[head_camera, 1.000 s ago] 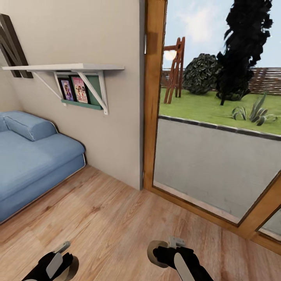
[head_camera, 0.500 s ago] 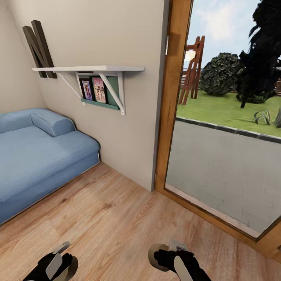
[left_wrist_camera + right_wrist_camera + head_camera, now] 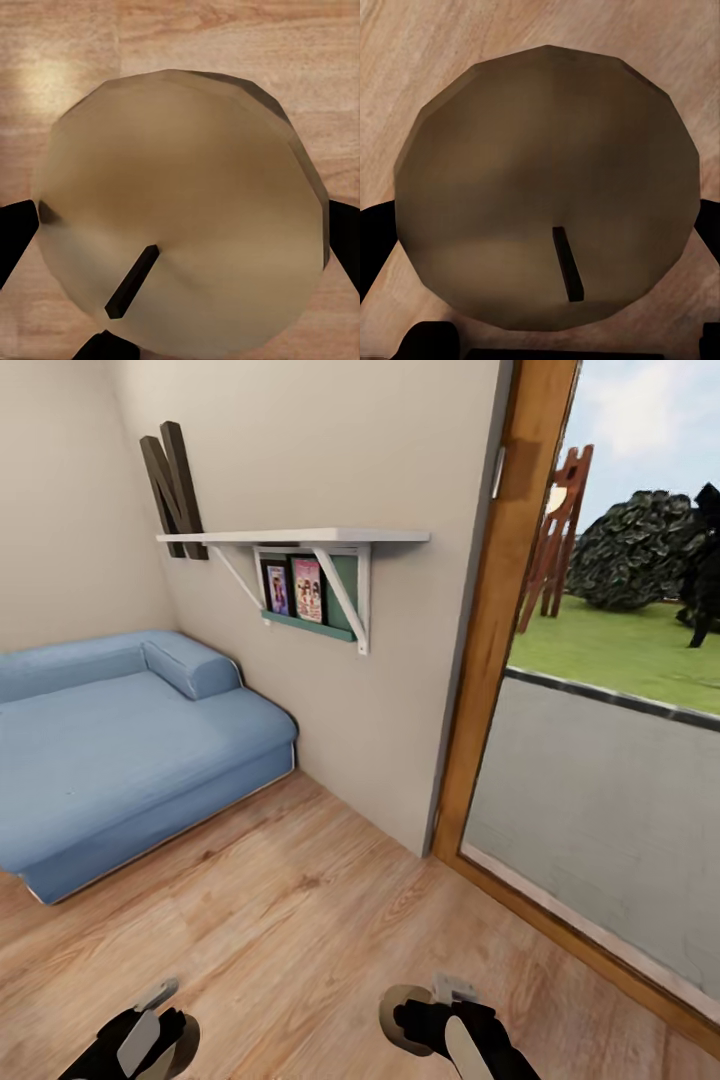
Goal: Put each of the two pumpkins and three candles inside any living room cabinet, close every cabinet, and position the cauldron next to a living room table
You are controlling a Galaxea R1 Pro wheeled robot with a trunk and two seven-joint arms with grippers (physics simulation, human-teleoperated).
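Above the wood floor [image 3: 300,920], each claw grips a candle: left claw [image 3: 165,1050], right claw [image 3: 405,1020].

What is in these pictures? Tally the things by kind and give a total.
candles: 2
sofa: 1
wall shelf: 1
pictures: 2
letter N: 1
Total: 7

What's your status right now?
Left gripper shut on a candle. Right gripper shut on another candle. Sofa left, glass door right; wood floor ahead.
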